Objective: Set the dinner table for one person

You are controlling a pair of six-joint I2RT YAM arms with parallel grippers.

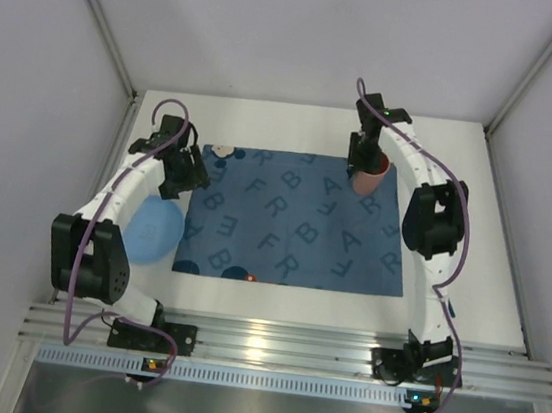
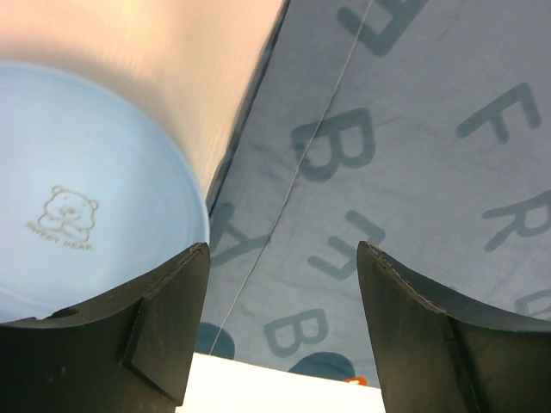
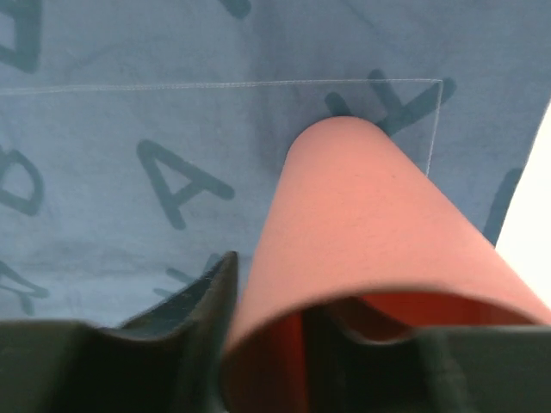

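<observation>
Dinner table [image 1: 495,256], long axis left-right

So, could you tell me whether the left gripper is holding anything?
No, the left gripper is open, its fingers apart with nothing between them.

Mat [image 1: 285,218] on table [image 1: 489,278] — plate [image 1: 152,232] L of it, cup [image 1: 368,183] at far-R corner.

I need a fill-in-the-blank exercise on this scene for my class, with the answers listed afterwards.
The ____ gripper has let go of the pink cup's rim.
The left gripper is ____, holding nothing.
The light blue plate lies beside the lettered mat's ____ edge.
The plate shows a printed ____.
Answers: right; open; left; bear.
</observation>
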